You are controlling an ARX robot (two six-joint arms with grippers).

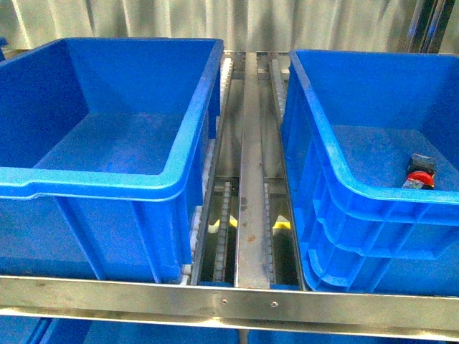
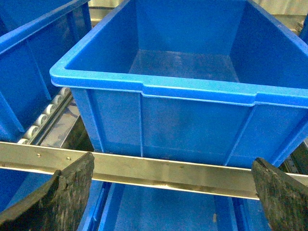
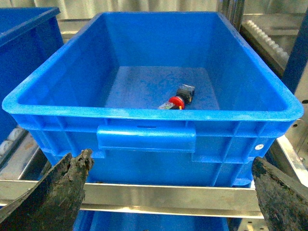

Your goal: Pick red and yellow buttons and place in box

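- Red button (image 3: 176, 102): lies on the right box (image 3: 144, 115) floor, within the right arm's reach.
- Left box (image 1: 107, 179): empty, presumably the destination.
- Both claws: spread, holding nothing, short of the rail (image 1: 229, 294).

Red button (image 3: 176, 102) (on side) in rt box (image 3: 144, 115)

Blue crates, left and right (image 1: 344, 193); one red button (image 1: 421, 174) in the right crate; no more visible.
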